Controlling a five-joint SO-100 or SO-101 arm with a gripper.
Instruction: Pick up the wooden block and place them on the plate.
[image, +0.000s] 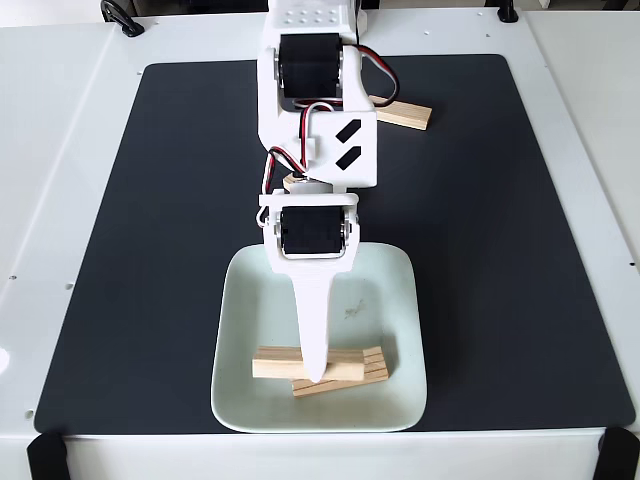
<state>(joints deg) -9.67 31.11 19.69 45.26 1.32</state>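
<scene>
Several wooden blocks (345, 366) show over the near part of the plate (395, 290) in the fixed view, their long sides running roughly left to right; one bar is uppermost and another pokes out below it at a slight angle, with ridged ends showing at the right side of the pile. How many bars make up the pile cannot be told for sure, since the arm covers its middle. The plate, pale mint-white and square with rounded corners, rests on the near edge of a black mat (480, 200), and a small smudge marks its centre. The gripper (318, 378) points down onto the pile, its long white finger crossing the top bar with its tip at the bar's near edge; whether the pincer is spread or pinching a block cannot be told from this angle, as only one finger is visible. Another wooden block (405, 115) lies well apart at the far side of the mat, partly hidden behind the arm's white body (320, 140). The mat sits on a white table (60, 150).
</scene>
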